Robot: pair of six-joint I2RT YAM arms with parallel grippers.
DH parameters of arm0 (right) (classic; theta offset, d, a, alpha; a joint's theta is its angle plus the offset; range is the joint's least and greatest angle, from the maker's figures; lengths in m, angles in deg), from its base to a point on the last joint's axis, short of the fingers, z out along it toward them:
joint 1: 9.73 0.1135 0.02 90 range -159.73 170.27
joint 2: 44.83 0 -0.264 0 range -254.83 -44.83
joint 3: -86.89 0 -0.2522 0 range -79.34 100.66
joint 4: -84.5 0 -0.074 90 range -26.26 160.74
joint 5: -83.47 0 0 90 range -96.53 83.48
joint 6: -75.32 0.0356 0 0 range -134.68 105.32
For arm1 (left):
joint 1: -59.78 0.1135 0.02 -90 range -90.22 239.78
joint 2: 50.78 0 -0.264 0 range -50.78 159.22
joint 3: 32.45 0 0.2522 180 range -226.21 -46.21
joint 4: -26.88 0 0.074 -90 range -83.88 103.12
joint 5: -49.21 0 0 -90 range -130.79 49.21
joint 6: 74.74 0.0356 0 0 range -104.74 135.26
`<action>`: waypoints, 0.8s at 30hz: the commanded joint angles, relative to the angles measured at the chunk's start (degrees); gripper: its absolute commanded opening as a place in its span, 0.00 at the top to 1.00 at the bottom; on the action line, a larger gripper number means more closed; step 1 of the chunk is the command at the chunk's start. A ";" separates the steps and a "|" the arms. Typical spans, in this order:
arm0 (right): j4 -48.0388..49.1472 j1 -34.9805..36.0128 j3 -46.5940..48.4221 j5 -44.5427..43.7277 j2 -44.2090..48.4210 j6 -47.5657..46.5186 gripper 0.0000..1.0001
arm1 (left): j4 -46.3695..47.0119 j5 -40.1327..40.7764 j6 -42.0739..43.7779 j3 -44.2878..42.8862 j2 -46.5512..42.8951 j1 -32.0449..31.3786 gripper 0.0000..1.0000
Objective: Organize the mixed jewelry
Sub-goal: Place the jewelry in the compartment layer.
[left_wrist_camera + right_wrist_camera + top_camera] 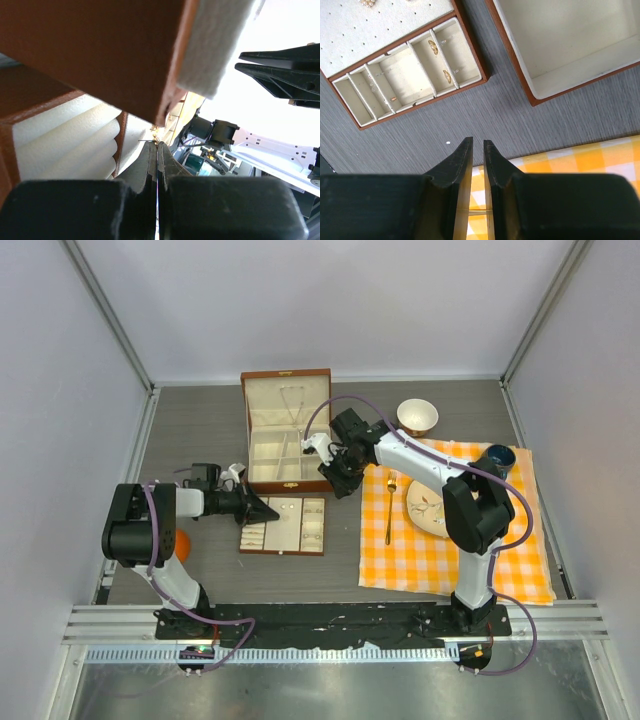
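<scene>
Over the left of the cream-lined brown wooden tray [300, 553]: left gripper [157, 146], fingers pressed together; whether they pinch anything, cannot tell.
Right gripper [478, 150]: fingers slightly apart, empty.
Jewelry: tiny pieces [447, 76] in tray compartments.
Risk: shut tips could nudge tray, scattering pieces.

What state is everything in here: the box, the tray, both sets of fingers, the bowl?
Box: lid open, standing up.
Tray: out of the box, flat on the table.
Jewelry: a few pieces lying in tray compartments.
Left fingers: shut.
Right fingers: slightly apart, nothing between them.
Bowl: upright, looks empty.
</scene>
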 commanded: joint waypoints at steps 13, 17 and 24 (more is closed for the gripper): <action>1.16 0.40 0.40 0.11 -0.08 -0.36 0.80 | -0.44 -0.19 0.79 -0.25 -1.01 -0.14 1.00; 0.98 0.40 0.40 0.11 -0.08 -0.36 0.80 | -0.18 -0.10 0.61 -0.25 -1.45 -0.85 1.00; 1.07 0.41 0.31 0.11 -0.08 -0.44 0.80 | -0.09 -0.01 0.52 -0.16 -1.36 -0.85 1.00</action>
